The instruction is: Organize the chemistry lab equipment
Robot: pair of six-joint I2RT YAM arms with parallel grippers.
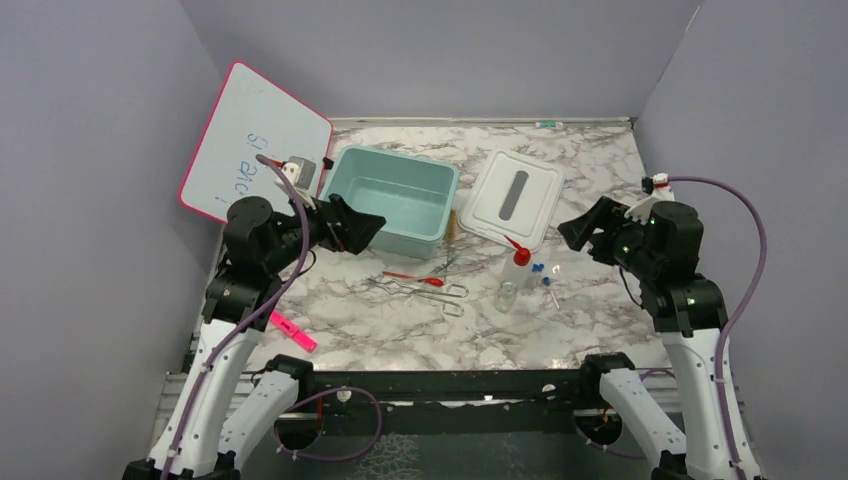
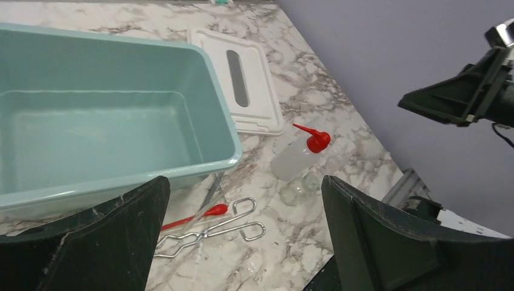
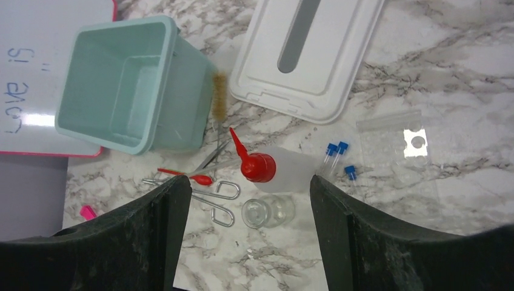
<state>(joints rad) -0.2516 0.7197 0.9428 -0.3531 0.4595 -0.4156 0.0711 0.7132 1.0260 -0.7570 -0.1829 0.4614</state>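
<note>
Equipment lies loose on the worktop (image 1: pixel 330 310) in front of the bin (image 1: pixel 395 195), in the gap between the two arms; none of it is in the bin yet. One teal bin stands open and bare, and one white lid (image 1: pixel 540 190) lies flat just to its right.

Of the gear, one squeeze bottle (image 3: pixel 288 173) stands upright, its red nozzle aimed up toward the gap between bin and lid. One pair of tongs (image 1: pixel 430 291) lies with its long axis running left to right, and one red-handled tool (image 1: pixel 412 278) lies just behind it, roughly parallel. One small glass jar (image 3: pixel 267 212) sits beside the bottle. Three blue-capped vials (image 3: pixel 336 151) lie just right of it.

The left fingers (image 2: pixel 103 242) are spread wide and grip nothing; they hover at the bin's near corner. Tongs and red tool lie just ahead of them, so the left arm looks nearer those. The right fingers (image 3: pixel 376 242), also apart and empty, are nearer the bottle, jar and vials.
</note>
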